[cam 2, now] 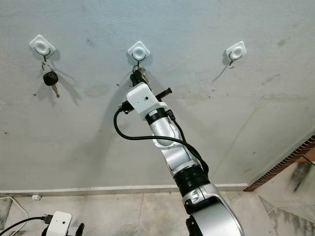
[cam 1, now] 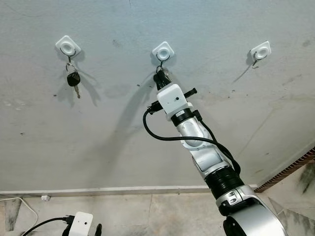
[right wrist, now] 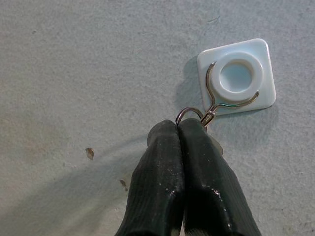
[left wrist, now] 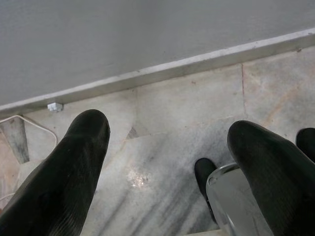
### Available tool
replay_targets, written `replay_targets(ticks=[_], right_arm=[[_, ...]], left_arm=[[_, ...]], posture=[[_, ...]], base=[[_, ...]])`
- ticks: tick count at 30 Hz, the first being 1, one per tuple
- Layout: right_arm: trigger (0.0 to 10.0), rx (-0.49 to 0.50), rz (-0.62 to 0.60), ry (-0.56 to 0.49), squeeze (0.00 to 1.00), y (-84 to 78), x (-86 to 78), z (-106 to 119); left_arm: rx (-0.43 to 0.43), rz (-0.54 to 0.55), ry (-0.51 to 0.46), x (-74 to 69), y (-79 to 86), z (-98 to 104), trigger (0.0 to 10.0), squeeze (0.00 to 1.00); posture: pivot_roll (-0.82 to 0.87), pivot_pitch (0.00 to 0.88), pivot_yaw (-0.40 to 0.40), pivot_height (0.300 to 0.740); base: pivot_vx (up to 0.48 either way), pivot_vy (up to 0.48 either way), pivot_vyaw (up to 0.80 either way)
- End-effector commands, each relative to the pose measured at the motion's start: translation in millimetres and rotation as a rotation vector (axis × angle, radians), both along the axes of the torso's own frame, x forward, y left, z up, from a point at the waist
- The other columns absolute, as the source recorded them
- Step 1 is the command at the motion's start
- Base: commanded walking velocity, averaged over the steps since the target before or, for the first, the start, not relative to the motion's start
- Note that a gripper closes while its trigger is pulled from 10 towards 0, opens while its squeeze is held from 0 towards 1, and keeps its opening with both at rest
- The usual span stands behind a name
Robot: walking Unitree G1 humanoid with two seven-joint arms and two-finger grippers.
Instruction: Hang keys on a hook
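The right arm [cam 1: 206,157] is a chain of rounded silver segments joined by a black ribbed collar, ending in a white boxy wrist housing [cam 1: 171,100] with one dark screw dot. A glossy black cable [cam 1: 162,135] loops from that housing along the arm. Each tool has two long black fingers [right wrist: 167,187] of finely ribbed rubber with rounded tips, the left tool [left wrist: 167,162] included.

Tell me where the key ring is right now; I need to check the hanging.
The key ring is pinched in the right gripper, at the wire of the middle hook on the wall.

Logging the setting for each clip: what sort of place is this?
Likely a home entryway or utility corner: a bare grey plaster wall with three white stick-on key hooks, one holding a black key, above a marble-tile floor.
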State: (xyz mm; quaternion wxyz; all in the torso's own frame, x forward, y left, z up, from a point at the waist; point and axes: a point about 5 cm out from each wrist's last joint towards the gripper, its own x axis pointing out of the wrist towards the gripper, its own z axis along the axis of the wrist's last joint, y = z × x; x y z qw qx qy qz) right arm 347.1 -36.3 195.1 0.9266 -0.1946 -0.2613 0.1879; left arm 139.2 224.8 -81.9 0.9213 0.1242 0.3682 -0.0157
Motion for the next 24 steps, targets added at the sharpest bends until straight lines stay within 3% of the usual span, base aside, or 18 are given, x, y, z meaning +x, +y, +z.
replay_targets(ticks=[1,13,14,15,24], right_arm=[[10.0,-0.007,0.014,0.001,0.0,3.0,0.3,-0.3],[10.0,-0.017,0.024,0.043,0.0,3.3,-3.2,-12.6],[10.0,-0.016,0.022,0.043,0.58,2.4,-3.7,-13.3],[10.0,-0.006,0.02,0.048,1.0,1.1,-4.0,-14.1],[10.0,0.016,-0.009,0.051,1.0,-9.0,-4.0,-15.7]], left_arm=[[0.01,0.0,0.003,-4.4,2.8,-0.4,10.0,0.0],[0.013,-0.003,-0.009,-1.7,3.5,1.1,10.0,0.0],[0.013,-0.003,-0.012,-0.9,3.4,1.3,10.0,0.0],[0.013,-0.004,-0.015,-0.1,3.1,1.6,10.0,0.0],[0.012,-0.014,-0.039,8.4,1.5,4.9,10.0,0.0]], posture=[[0.13,0.103,-0.037,0.74],[0.13,0.098,-0.039,0.74],[0.13,0.097,-0.039,0.74],[0.13,0.095,-0.039,0.74],[0.12,0.081,-0.037,0.74]], base=[[0.0,0.0,0.0],[0.0,0.0,0.0],[0.0,0.0,0.0],[0.0,0.0,0.0],[0.0,0.0,0.0]])
